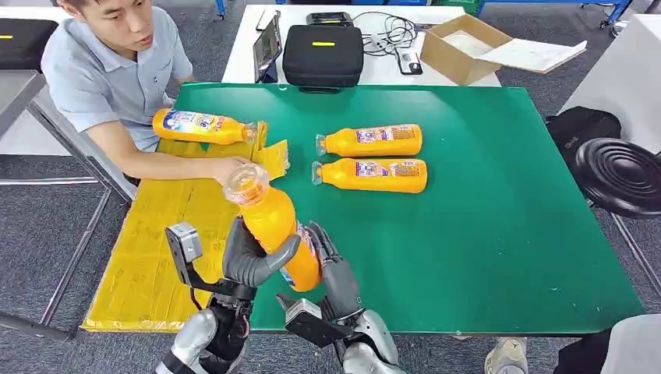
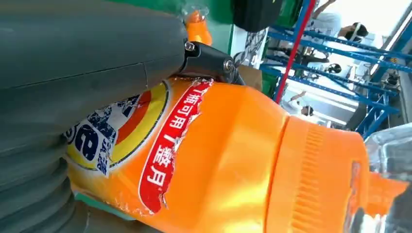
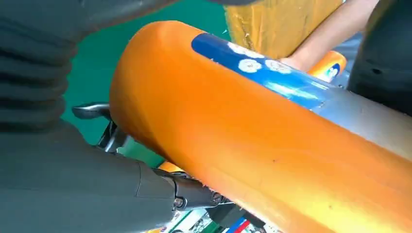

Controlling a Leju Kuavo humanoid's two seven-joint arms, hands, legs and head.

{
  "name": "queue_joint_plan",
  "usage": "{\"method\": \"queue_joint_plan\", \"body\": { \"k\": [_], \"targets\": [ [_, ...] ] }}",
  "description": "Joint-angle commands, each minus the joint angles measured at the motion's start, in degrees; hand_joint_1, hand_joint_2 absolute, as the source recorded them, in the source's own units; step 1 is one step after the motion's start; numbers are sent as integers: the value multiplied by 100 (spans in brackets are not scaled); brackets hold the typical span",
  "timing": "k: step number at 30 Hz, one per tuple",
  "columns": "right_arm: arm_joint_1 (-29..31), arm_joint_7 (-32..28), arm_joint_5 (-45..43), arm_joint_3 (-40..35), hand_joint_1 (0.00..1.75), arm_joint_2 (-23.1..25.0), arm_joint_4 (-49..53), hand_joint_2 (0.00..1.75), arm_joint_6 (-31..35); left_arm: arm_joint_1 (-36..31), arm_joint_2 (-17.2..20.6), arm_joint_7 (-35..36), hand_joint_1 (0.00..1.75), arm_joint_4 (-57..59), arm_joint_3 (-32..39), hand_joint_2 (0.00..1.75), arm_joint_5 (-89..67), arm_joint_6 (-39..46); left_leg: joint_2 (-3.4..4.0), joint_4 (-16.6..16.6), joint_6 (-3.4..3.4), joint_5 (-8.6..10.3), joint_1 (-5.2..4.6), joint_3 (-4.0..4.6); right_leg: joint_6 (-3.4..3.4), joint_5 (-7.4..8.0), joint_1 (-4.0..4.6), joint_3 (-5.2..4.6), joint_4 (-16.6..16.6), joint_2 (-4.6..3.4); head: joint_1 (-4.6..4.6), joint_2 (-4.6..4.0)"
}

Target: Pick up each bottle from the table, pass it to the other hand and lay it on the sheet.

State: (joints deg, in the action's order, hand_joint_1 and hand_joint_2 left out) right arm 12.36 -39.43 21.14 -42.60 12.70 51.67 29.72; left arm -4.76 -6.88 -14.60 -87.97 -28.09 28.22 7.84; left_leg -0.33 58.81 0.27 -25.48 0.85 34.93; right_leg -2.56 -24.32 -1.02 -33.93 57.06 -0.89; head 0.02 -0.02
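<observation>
Left hand [image 1: 253,261] grips the bottle, right hand [image 1: 331,273] open beside it; its base in view.

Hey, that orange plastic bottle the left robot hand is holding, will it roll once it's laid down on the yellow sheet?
Probably: the orange plastic bottle looks round-bodied and smooth. It looks full, so likely heavy, and its glossy surface may slip.
</observation>
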Motion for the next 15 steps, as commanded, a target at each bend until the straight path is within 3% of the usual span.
{"method": "queue_joint_plan", "body": {
  "k": [1,5,9,15],
  "targets": [
    [227,-57,-83,-387,0,-186,47,0,108,-187,375,-16,175,181,175,175,-186,88,10,-9,1,-2,2,-21,14,0,5,18,-8,0,0,0],
    [223,-57,-119,-368,0,-177,6,0,117,-181,405,-84,175,166,158,175,-337,114,6,-6,2,-1,1,-17,12,-1,4,16,-5,4,2,0],
    [204,-57,-16,-221,0,-206,-247,0,383,-390,870,-366,175,192,239,175,-1749,637,2,-6,1,1,1,-12,8,1,3,10,-6,4,0,0],
    [107,-57,147,329,0,-221,-425,0,336,-486,1350,-282,175,50,1110,175,-3991,721,5,-9,-1,3,3,-16,12,2,6,12,-7,4,0,0]
  ]
}}
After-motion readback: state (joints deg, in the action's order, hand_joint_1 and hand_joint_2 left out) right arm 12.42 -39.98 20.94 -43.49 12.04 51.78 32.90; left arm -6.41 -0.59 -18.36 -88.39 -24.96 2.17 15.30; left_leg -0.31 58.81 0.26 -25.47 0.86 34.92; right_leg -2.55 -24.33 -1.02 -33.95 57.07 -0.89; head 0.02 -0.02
